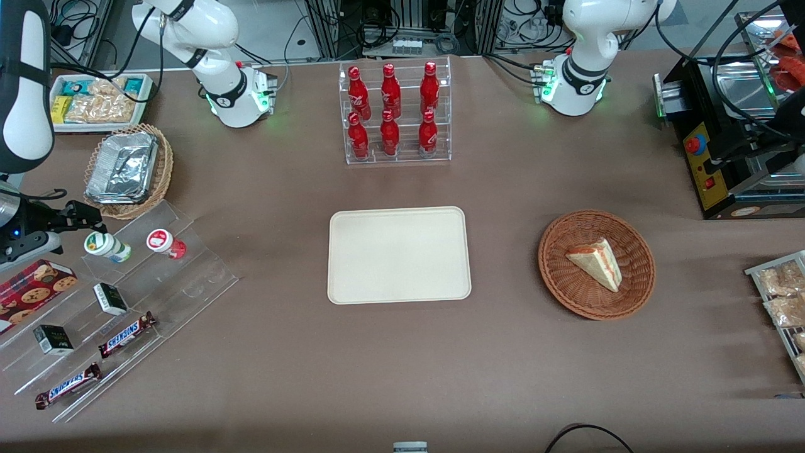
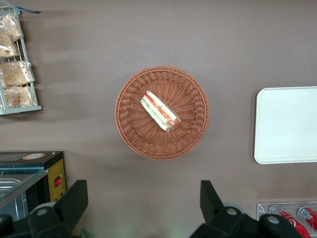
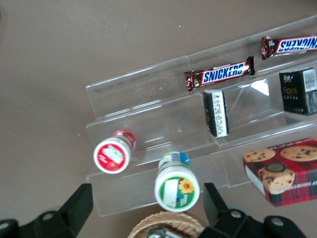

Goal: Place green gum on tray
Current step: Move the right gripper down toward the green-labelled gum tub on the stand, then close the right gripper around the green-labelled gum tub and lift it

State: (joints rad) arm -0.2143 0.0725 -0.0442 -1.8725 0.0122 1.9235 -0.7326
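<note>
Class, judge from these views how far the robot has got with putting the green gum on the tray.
Nothing is placed yet: the tray lies bare. In hand: the hand hangs open over the green gum, which stands on the clear stepped rack beside the red-lidded gum. Left: lowering, gripping, lifting, carrying it to the tray.

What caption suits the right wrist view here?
Open gripper hovering above the green-lidded white gum tub on the clear acrylic stepped shelf, beside the red-lidded tub.
</note>
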